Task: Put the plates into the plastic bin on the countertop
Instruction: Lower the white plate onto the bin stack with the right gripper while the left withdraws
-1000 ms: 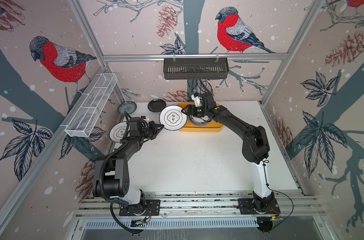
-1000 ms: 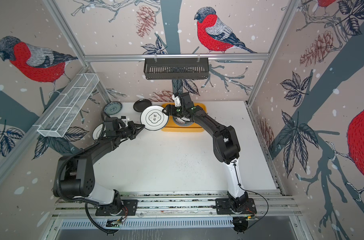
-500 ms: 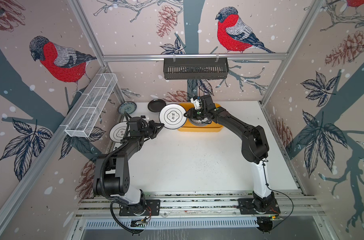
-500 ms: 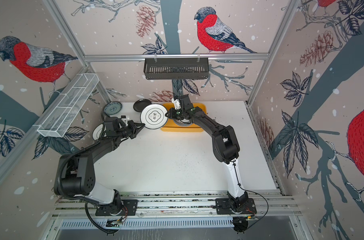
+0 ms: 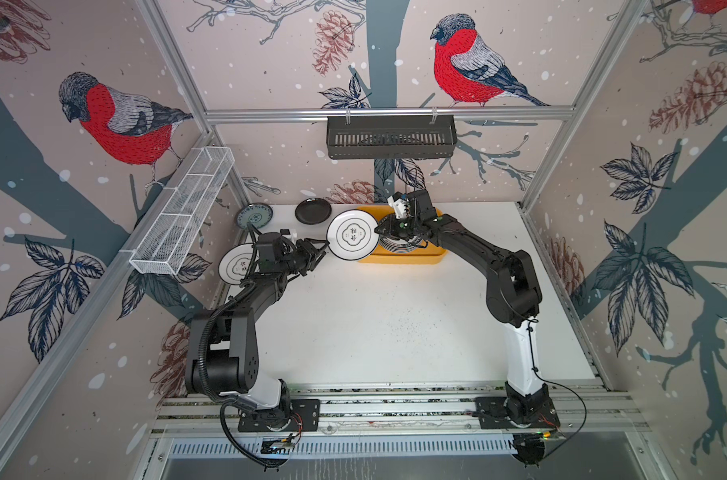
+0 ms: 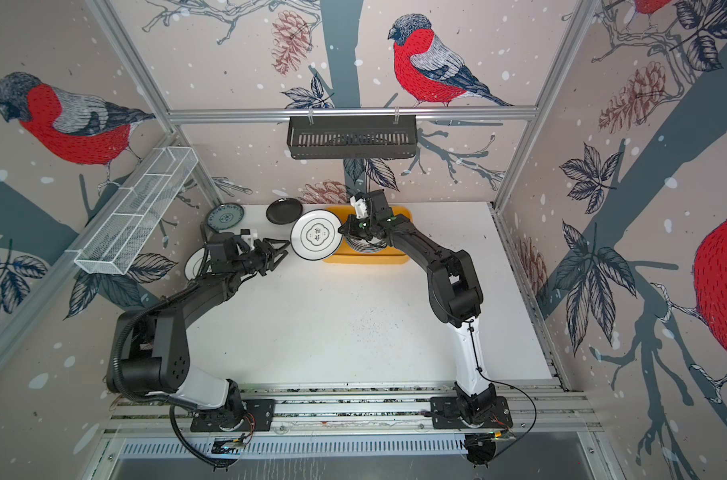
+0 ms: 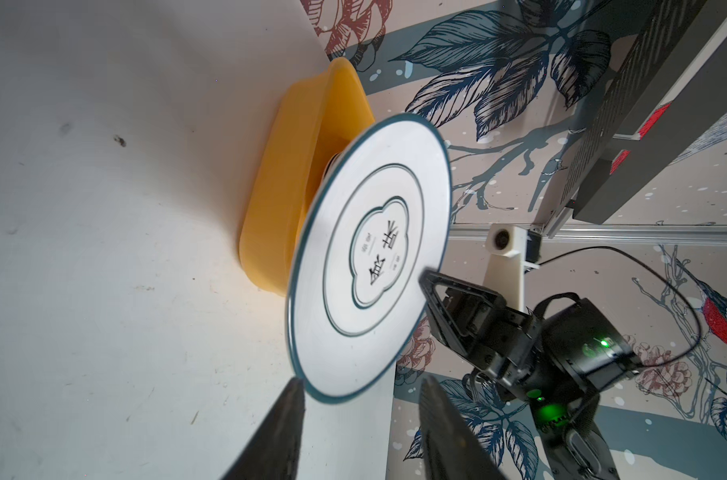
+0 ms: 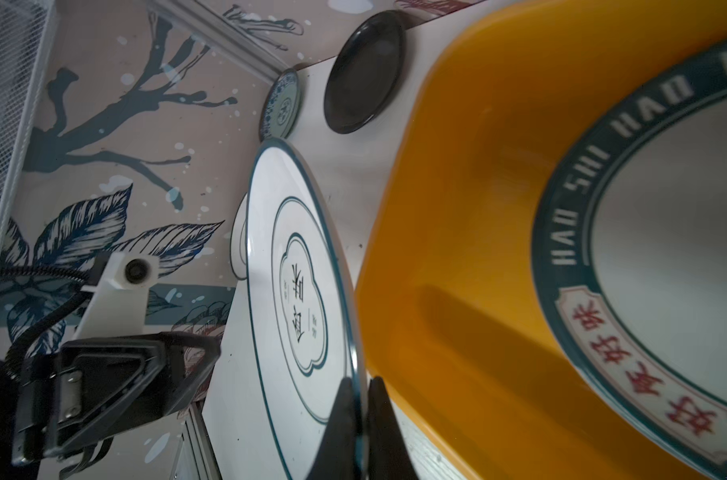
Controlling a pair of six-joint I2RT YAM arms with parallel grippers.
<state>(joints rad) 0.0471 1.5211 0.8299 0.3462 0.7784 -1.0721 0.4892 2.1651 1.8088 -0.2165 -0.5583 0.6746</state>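
handover | right end effector [image 8: 359,388] clamped on rim of white plate [image 5: 352,235], left end effector [image 5: 321,250] apart beside it | next: lower into yellow bin [image 5: 399,258]

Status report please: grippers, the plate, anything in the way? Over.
Right gripper shut on white plate, held tilted at end of yellow bin. Left gripper open, just short of plate's rim, not gripping. Lettered plate lies in bin; nothing else in the way.
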